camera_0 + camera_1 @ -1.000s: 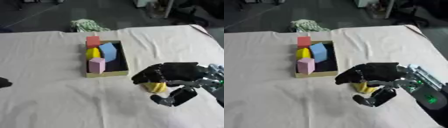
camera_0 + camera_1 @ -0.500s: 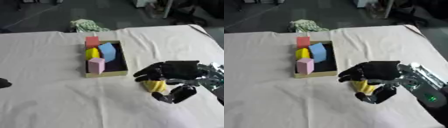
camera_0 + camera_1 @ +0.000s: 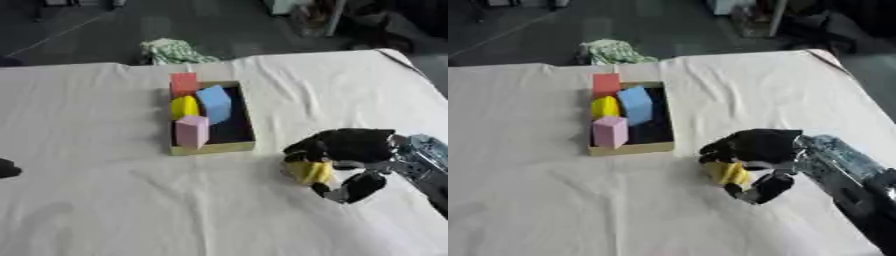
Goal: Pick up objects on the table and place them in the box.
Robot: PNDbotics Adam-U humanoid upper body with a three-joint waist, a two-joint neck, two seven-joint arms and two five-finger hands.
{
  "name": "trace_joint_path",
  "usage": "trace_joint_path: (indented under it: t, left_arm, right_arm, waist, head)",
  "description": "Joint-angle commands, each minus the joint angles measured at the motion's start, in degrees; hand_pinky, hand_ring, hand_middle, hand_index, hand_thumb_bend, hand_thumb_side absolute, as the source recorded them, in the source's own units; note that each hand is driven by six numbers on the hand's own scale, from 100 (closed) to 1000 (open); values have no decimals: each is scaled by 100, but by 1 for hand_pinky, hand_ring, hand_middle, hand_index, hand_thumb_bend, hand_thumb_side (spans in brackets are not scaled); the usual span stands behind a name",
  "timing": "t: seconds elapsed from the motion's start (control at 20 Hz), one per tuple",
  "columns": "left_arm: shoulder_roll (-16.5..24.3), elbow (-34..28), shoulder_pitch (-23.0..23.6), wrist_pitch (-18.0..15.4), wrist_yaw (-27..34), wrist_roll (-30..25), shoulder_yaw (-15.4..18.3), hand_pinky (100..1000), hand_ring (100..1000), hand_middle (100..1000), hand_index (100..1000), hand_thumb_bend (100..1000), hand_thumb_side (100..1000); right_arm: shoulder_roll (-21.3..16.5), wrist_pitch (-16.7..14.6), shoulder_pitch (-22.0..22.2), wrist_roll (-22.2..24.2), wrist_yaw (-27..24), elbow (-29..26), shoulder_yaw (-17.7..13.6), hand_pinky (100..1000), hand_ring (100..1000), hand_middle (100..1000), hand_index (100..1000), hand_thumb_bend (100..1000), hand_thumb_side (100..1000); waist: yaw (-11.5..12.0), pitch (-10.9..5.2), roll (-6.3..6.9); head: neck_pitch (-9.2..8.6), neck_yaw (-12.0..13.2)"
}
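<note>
Right hand [image 3: 350,150] at lower right of frame, fingers and thumb curled round a yellow block [image 3: 310,171], block showing under the palm just above the white tablecloth [image 3: 105,200]; contact with cloth not clear. Held block just right of and below the box's near right corner, apart from it. Cardboard box [image 3: 213,147] at centre, slightly left, long axis running up the frame. Inside: red block [image 3: 184,83] at far end, blue block [image 3: 214,103] tilted beside a rounded yellow piece [image 3: 184,106], pink block [image 3: 192,130] upright at near left; near right part of box dark. Left hand [image 3: 7,168] only a dark sliver at left edge, fingers impossible to make out. Green-white crumpled cloth [image 3: 173,50] beyond far table edge, upper middle.
</note>
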Motion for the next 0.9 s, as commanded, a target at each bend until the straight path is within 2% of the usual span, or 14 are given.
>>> trace_joint_path:
  t: [0.05,0.15,0.25,0.3,0.5,0.55,0.65,0.7,0.75,0.8,0.9]
  left_arm:
    - [98,-124,-29,-11,-27,2,51,757,643,595,802,100,566]
    - [96,-124,-26,-7,-29,3,52,757,643,595,802,100,567]
    - [96,-124,-25,-8,-31,2,51,757,643,595,802,100,566]
    - [95,-124,-25,-10,-31,2,51,757,643,594,802,100,566]
    - [92,-124,-23,-9,-27,5,53,758,643,595,802,100,567]
    - [91,-124,-22,-7,-27,4,53,758,643,595,802,100,567]
    - [88,-124,-22,-4,-27,5,54,758,643,594,802,100,568]
    - [88,-124,-22,-4,-26,5,54,758,643,595,802,100,567]
    - [88,-124,-20,-6,-25,6,55,758,643,594,802,100,567]
    - [88,-124,-19,-5,-24,8,56,758,643,594,802,100,567]
    - [84,-124,-20,-3,-22,6,54,758,643,594,802,100,567]
  right_arm:
    - [-84,-11,-75,-83,171,161,-30,859,928,959,1000,100,456]
    - [-68,-29,-75,-85,250,226,-12,853,920,945,1000,100,437]
    - [-50,-31,-76,-113,306,265,-8,840,894,912,1000,100,330]
    - [-44,-25,-79,-150,322,276,-10,829,869,880,997,100,331]
    - [-25,72,-120,-609,330,259,-47,749,721,657,874,100,347]
    - [-21,110,-136,-780,331,258,-54,680,634,598,829,100,340]
    - [-16,172,-168,-1077,365,276,-46,600,542,506,750,100,350]
    - [-14,193,-183,-1200,384,287,-35,594,534,499,742,100,335]
    - [-8,207,-211,-1329,388,284,-30,549,481,446,686,100,324]
    - [-8,214,-239,-1438,389,274,-28,538,469,431,665,100,320]
    - [-5,229,-290,-1612,377,257,-31,559,494,440,674,100,308]
  waist:
    - [5,-90,4]
    - [5,-89,3]
    - [5,-90,2]
    - [5,-90,2]
    - [5,-93,5]
    - [5,-94,6]
    - [9,-96,7]
    - [11,-96,7]
    - [14,-97,8]
    - [16,-99,7]
    - [16,-101,6]
  head:
    - [-55,-5]
    - [-55,-4]
    - [-54,-1]
    - [-55,1]
    - [-62,2]
    - [-63,2]
    - [-65,-1]
    - [-66,-3]
    - [-66,-3]
    - [-67,-5]
    - [-67,-13]
